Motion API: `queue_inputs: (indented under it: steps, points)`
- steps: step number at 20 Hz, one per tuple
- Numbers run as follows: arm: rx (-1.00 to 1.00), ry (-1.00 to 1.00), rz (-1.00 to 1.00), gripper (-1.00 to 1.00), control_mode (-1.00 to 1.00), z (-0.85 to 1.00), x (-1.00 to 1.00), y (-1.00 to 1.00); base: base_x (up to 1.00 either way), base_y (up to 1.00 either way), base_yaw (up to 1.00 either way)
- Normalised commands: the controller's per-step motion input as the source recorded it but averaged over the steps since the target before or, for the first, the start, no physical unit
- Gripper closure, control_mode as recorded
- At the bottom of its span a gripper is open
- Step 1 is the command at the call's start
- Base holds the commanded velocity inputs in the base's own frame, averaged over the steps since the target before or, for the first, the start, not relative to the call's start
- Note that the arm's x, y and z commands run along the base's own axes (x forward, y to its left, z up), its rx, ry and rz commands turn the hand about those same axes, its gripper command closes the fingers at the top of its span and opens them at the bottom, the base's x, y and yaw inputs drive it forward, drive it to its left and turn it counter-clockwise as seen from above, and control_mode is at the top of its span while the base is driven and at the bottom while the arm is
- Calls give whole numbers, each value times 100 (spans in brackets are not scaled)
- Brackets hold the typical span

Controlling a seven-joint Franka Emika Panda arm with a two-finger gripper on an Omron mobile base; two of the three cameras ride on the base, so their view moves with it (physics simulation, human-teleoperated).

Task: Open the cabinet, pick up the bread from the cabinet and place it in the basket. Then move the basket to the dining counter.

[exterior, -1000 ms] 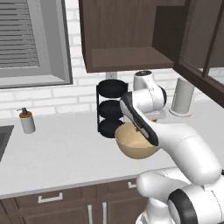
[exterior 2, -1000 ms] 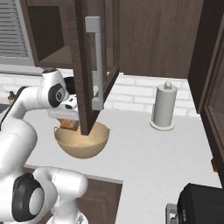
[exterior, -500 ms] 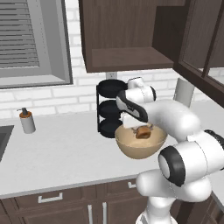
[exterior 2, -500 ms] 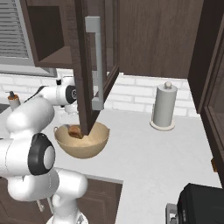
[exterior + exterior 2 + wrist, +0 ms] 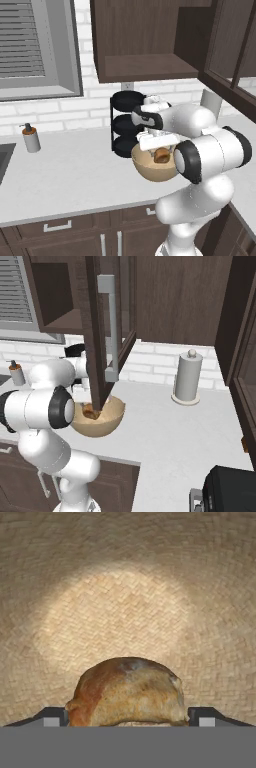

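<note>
End effector (image 5: 128, 718): closed, tips flanking bread, mostly cut off at frame bottom. Cabinet (image 5: 107, 331): door open, hiding basket's far rim. Basket (image 5: 150, 167): upright on table (image 5: 70, 175). Bread (image 5: 127, 692): inside basket, orientation unclear.

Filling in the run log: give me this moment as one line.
phase: bread drop-off | gripper: closed on bread, over basket | small golden-brown bread roll: inside tan woven basket | dark brown wall cabinet: door open | basket: on kitchen counter
</note>
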Motion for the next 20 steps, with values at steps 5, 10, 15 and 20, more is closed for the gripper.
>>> queue_inputs:
  steps: [5, 10, 15, 20]
  points:
    - [8, 0, 0, 100, -100, -45, 16, 0, 0, 0, 0]
    - [0, 0, 0, 100, -100, -51, 11, 0, 0, 0, 0]
    - [0, -2, 0, 100, -100, -29, 10, 0, 0, 0, 0]
    - [0, -1, 0, -100, -100, -4, 0, 0, 0, 0, 0]
